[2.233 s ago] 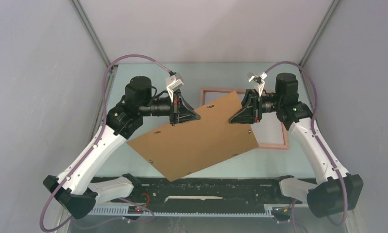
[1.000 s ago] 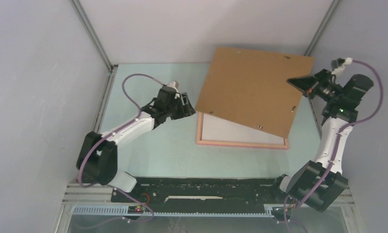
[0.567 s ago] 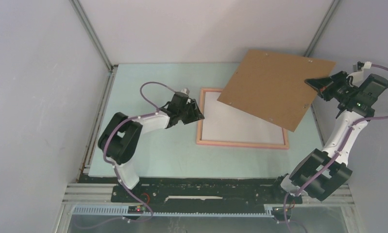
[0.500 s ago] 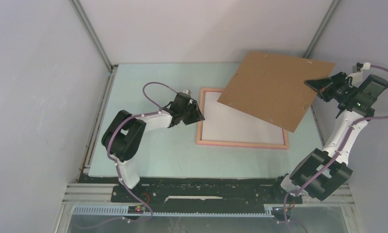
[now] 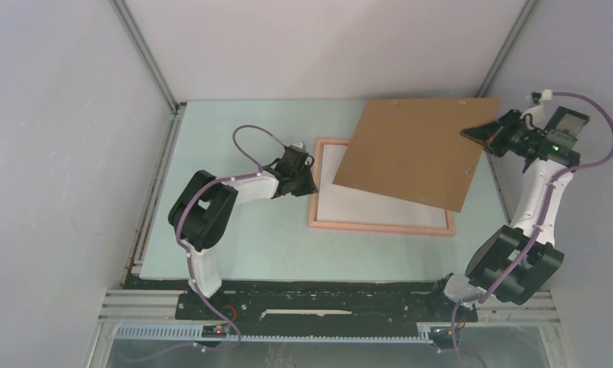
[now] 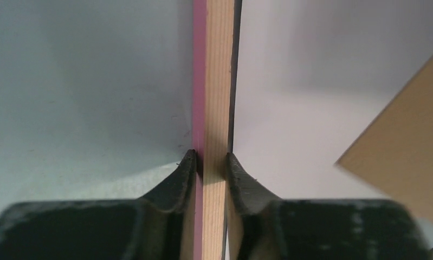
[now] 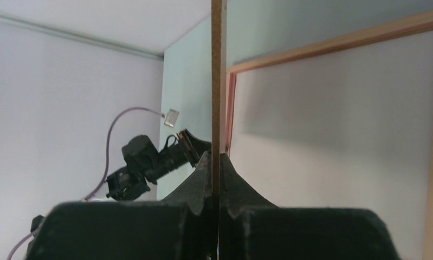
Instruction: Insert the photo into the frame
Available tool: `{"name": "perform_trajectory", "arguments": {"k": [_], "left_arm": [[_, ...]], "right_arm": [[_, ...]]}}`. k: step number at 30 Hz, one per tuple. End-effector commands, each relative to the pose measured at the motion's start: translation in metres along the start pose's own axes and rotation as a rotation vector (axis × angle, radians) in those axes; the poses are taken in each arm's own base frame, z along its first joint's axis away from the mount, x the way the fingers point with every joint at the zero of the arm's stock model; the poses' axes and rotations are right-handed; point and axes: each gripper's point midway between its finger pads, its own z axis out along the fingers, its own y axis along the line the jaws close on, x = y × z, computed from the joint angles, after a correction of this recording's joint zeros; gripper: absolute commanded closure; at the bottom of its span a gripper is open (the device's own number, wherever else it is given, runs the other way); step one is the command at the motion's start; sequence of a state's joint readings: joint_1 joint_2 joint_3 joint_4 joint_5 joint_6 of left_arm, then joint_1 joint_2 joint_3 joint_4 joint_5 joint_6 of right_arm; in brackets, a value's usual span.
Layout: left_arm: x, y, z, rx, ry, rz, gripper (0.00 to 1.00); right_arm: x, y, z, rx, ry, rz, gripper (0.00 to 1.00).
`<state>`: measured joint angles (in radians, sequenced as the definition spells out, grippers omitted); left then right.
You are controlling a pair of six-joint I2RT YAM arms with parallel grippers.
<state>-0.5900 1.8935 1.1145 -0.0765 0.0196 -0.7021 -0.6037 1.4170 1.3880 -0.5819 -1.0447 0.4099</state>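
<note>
Straddling the frame rail, the left gripper is narrow, seemingly pinching it; the right gripper clamps cardboard spreading left of it, over the photo.

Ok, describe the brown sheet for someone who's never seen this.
On the pale green table lies a pink frame with a white middle. Over its far right part, the right gripper holds a plain brown cardboard sheet by one edge: the only brown thing, and the only one held up.
</note>
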Motion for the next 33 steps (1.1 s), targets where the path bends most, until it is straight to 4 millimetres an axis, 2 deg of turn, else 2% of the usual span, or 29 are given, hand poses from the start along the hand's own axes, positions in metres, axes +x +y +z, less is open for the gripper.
{"name": "perform_trajectory", "arguments": {"k": [1, 9, 13, 18, 23, 27, 33], "left_arm": [[0.000, 0.054, -0.020, -0.142, 0.023, 0.046, 0.89], [0.005, 0.081, -0.042, -0.143, 0.031, 0.021, 0.93], [0.009, 0.074, -0.048, -0.086, 0.059, 0.025, 0.90], [-0.002, 0.056, -0.063, -0.024, 0.050, 0.021, 0.75], [-0.016, 0.048, -0.083, 0.079, 0.048, -0.030, 0.57], [-0.024, 0.049, -0.092, 0.128, 0.040, -0.053, 0.53], [-0.019, 0.046, -0.076, 0.167, 0.081, -0.110, 0.58]], "right_arm": [[0.032, 0.023, 0.016, -0.065, 0.136, -0.041, 1.00], [0.069, 0.020, 0.055, -0.141, 0.267, 0.033, 1.00], [0.084, 0.018, 0.075, -0.163, 0.323, 0.046, 1.00], [0.088, 0.006, 0.094, -0.190, 0.359, 0.086, 1.00], [0.090, 0.000, 0.105, -0.221, 0.388, 0.094, 1.00], [0.095, -0.009, 0.110, -0.215, 0.420, 0.110, 1.00], [0.103, -0.011, 0.113, -0.236, 0.459, 0.120, 1.00]]}}
